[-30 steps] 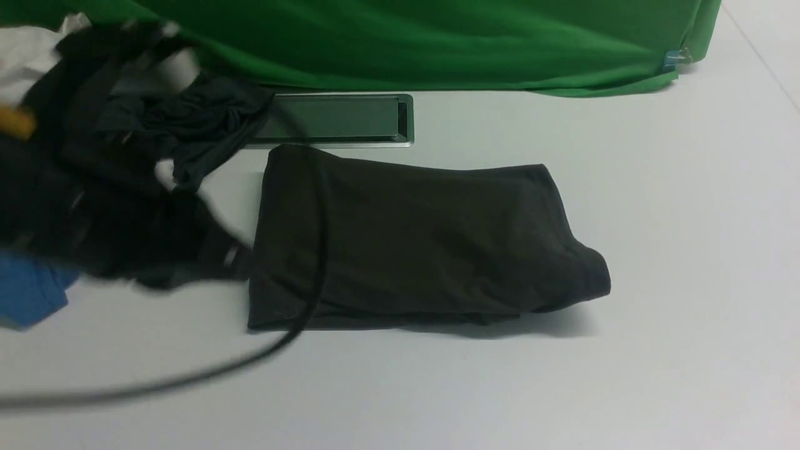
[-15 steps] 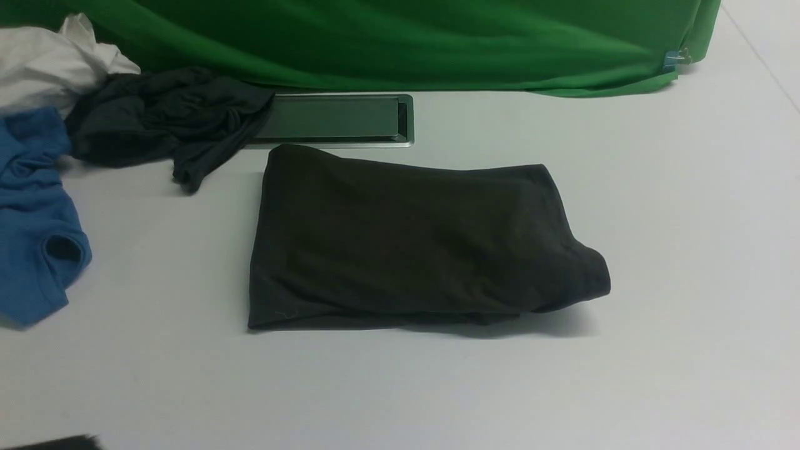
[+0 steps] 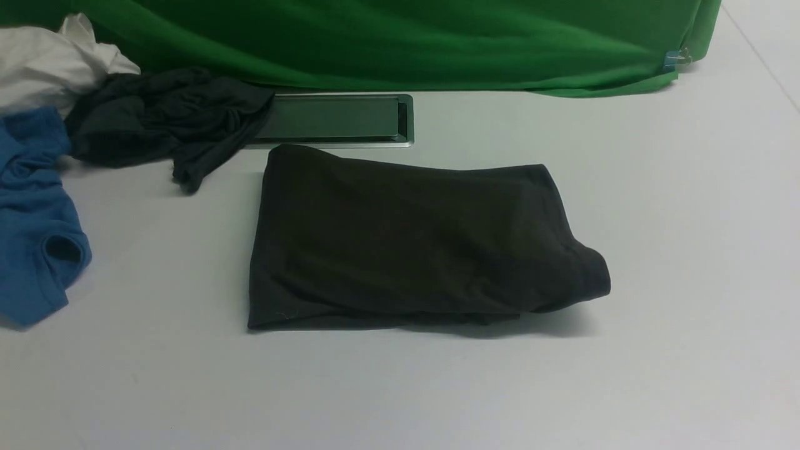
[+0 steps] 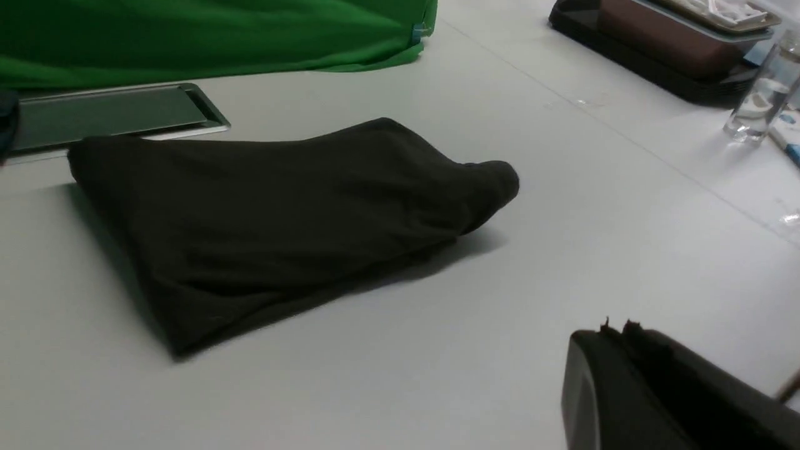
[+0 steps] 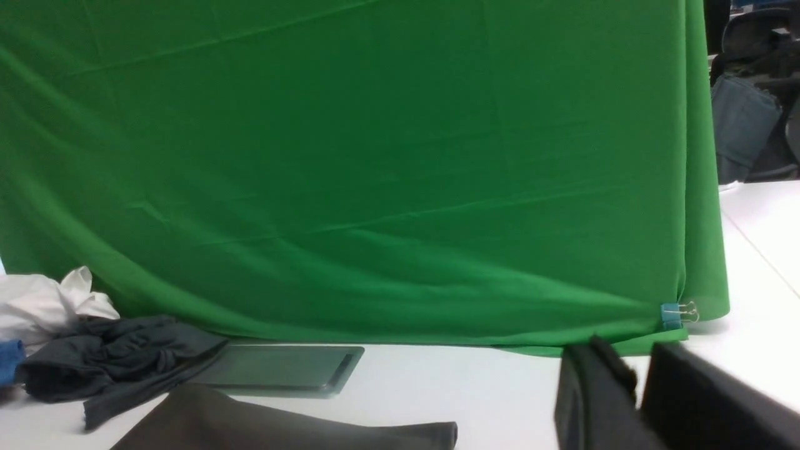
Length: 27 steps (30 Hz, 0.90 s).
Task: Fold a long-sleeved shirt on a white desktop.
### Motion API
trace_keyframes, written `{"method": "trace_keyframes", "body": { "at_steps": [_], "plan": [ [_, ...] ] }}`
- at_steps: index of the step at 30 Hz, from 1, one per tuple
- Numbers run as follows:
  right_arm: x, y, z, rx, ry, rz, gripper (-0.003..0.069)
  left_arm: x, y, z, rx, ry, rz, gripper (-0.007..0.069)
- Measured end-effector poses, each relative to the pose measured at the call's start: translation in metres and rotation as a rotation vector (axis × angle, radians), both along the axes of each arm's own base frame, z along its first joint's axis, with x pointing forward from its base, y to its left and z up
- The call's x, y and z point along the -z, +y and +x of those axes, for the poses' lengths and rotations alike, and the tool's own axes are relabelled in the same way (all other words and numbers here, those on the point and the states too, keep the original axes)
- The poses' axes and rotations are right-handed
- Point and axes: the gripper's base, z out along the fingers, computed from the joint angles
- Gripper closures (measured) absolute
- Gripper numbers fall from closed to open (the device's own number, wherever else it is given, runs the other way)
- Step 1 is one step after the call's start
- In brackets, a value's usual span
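Lying folded into a dark olive-black knit rectangle, the long-sleeved shirt (image 3: 412,244) is resting mid white matte desktop (image 3: 656,350), just before the grey metal hatch (image 3: 331,119). The left gripper (image 4: 615,337) is sitting closed and empty; the right gripper (image 5: 634,381) is showing a narrow gap, holding nothing.

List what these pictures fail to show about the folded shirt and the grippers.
- Long-sleeved shirt: sleeves, neck label and chest print are folded inside, in every view.
- Right wrist view: the bottom edge crops the shirt.
- Front view: both grippers lie outside the frame.
- Blue shirt: cropped by the left edge.
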Motion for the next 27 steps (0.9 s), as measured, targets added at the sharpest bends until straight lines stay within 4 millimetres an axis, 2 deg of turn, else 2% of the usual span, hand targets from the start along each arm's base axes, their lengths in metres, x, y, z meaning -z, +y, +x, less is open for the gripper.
{"method": "trace_keyframes", "body": {
  "at_steps": [2,4,6,9,10,11,17,19,27],
  "plan": [
    [0.000,0.000,0.000,0.000,0.000,0.000,0.0532,-0.004,0.007,0.014,-0.098,-0.168,0.045,0.0608],
    [0.000,0.000,0.000,0.000,0.000,0.000,0.0526,0.000,0.011,0.031,-0.189,-0.291,0.068,0.0607],
    [0.000,0.000,0.000,0.000,0.000,0.000,0.0524,0.013,0.014,0.046,-0.265,-0.342,0.071,0.0607],
    [0.000,0.000,0.000,0.000,0.000,0.000,0.0521,0.049,0.016,0.066,-0.381,-0.249,0.003,0.0607],
    [0.000,0.000,0.000,0.000,0.000,0.000,0.0520,0.051,0.017,0.067,-0.389,-0.239,-0.003,0.0607],
    [0.000,0.000,0.000,0.000,0.000,0.000,0.0514,0.074,0.018,0.075,-0.444,-0.159,-0.039,0.0606],
    [0.000,0.000,0.000,0.000,0.000,0.000,0.0503,0.141,0.018,0.086,-0.489,-0.009,0.024,0.0606],
    [0.000,0.000,0.000,0.000,0.000,0.000,0.0499,0.147,0.018,0.087,-0.482,-0.019,0.033,0.0606],
    [0.000,0.000,0.000,0.000,0.001,0.000,0.0487,0.144,0.016,0.087,-0.463,-0.061,0.020,0.0606]
  ]
}}
